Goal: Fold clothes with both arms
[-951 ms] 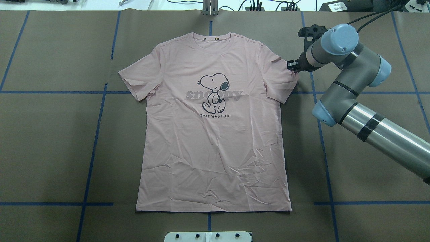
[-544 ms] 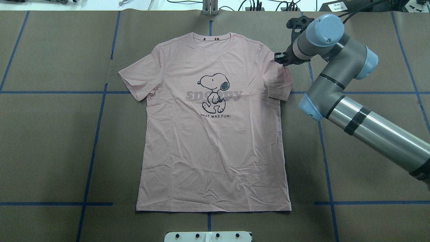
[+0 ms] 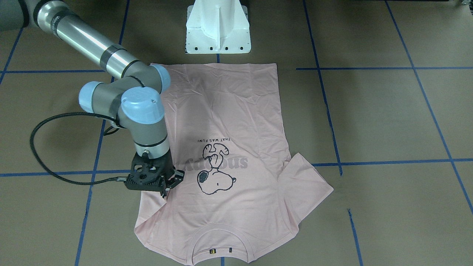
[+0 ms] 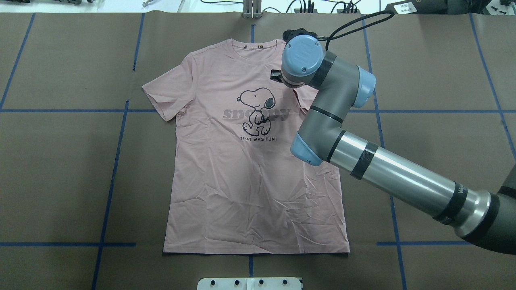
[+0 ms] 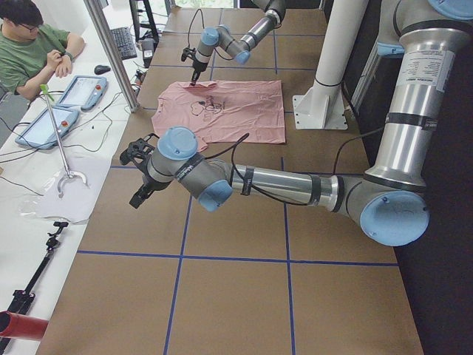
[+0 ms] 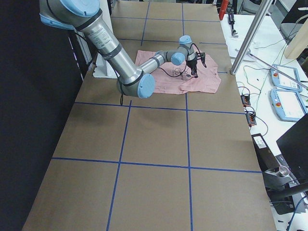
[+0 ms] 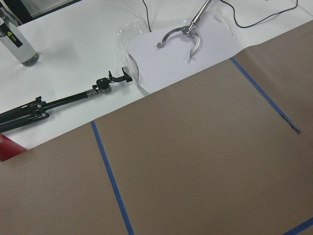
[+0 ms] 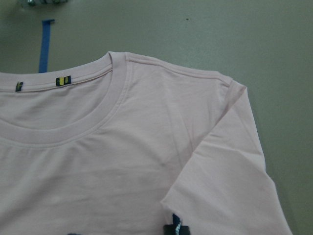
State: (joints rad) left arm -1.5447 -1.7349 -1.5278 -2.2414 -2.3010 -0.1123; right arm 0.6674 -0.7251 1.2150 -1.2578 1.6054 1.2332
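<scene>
The pale pink T-shirt (image 4: 250,181) lies flat, print up, collar away from the robot; it also shows in the front view (image 3: 236,111). My right gripper (image 4: 276,75) is over the chest beside the cartoon dog (image 4: 256,110), shut on the right sleeve (image 8: 230,166), which is folded inward over the shirt. In the front view the gripper (image 3: 170,184) sits low on the fabric. The small black tag (image 8: 173,229) shows at the collar. The other sleeve (image 4: 165,94) lies spread. My left gripper (image 5: 140,194) hovers over bare paper away from the shirt; it is open.
The white pedestal (image 3: 218,29) stands at the shirt's hem side. Blue tape lines (image 4: 109,193) cross the brown paper. A white bench with a grabber tool (image 7: 188,36) and a tripod (image 7: 49,105) borders the table. An operator (image 5: 29,44) sits there.
My right gripper has moved left from the shirt's right edge to the chest, carrying the right sleeve and folding it over the shirt.
</scene>
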